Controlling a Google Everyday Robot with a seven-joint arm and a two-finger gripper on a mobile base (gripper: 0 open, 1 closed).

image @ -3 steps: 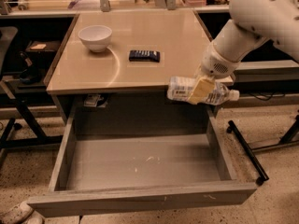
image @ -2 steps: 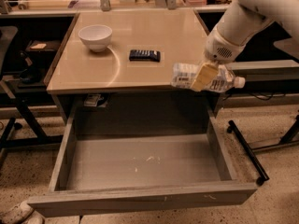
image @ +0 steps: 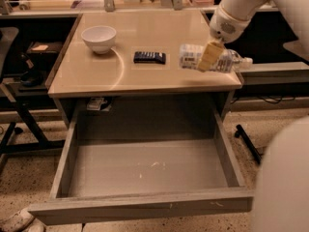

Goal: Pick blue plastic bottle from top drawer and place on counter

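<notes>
With the claw clamped on the bottle, held sideways and apparently just above the counter at its 3 o'clock edge, shift toward 9 o'clock, lower gently, then release.

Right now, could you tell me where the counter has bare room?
The beige counter is bare along its front edge and right of the dark flat gadget, by the gripper holding the blue plastic bottle. The white bowl crowds the back-left.

Gripper w/ blue plastic bottle moved up & back. Now over right-front corner of tabletop; 1 s ago below its edge.
</notes>
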